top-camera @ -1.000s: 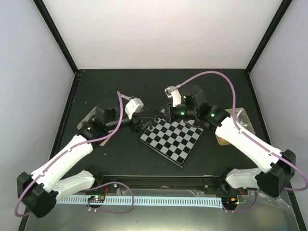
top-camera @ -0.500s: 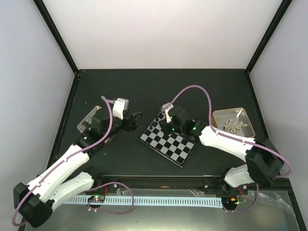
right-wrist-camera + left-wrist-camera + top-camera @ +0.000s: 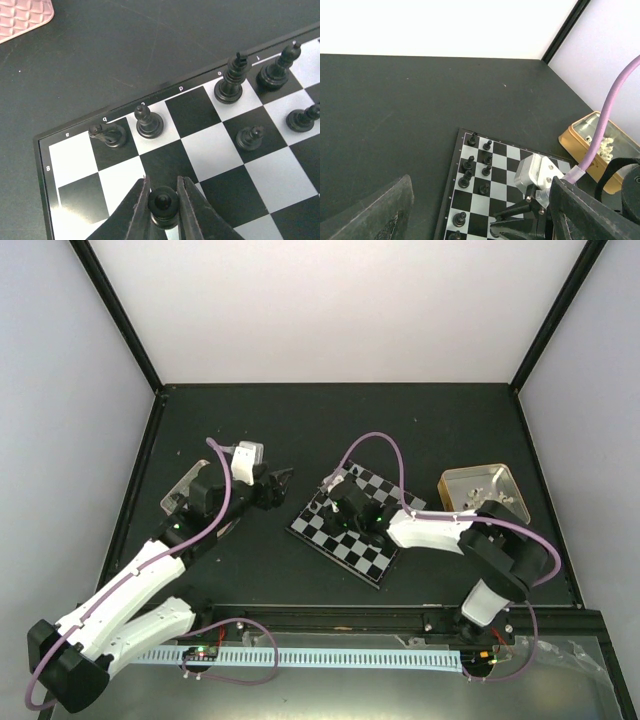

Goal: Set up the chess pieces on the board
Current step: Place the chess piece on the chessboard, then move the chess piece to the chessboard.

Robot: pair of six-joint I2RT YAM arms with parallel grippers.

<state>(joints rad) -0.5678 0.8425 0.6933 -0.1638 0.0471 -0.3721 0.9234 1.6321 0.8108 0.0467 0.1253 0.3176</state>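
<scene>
The board (image 3: 372,540) lies tilted at mid-table, with several black chess pieces along its left edge (image 3: 470,165). My right gripper (image 3: 163,207) is shut on a black pawn (image 3: 164,202) and holds it upright just over a square near the board's corner; from above, the right gripper (image 3: 331,514) is over the board's left part. Next to it stand a black bishop (image 3: 149,122), a knight (image 3: 107,134), a king (image 3: 231,82) and a queen (image 3: 277,70). My left gripper (image 3: 283,478) is open and empty, left of the board. Pale pieces (image 3: 606,146) lie in the gold tin (image 3: 462,480).
A second tin (image 3: 180,490) lies under the left arm at the left. The gold tin also shows in the left wrist view (image 3: 580,137). A pink textured object (image 3: 22,15) lies beyond the board's corner. Black frame posts stand at the back corners.
My right arm has swung from the board's back to its left part, uncovering the gold tin. My left gripper has drawn back a little to the left.
</scene>
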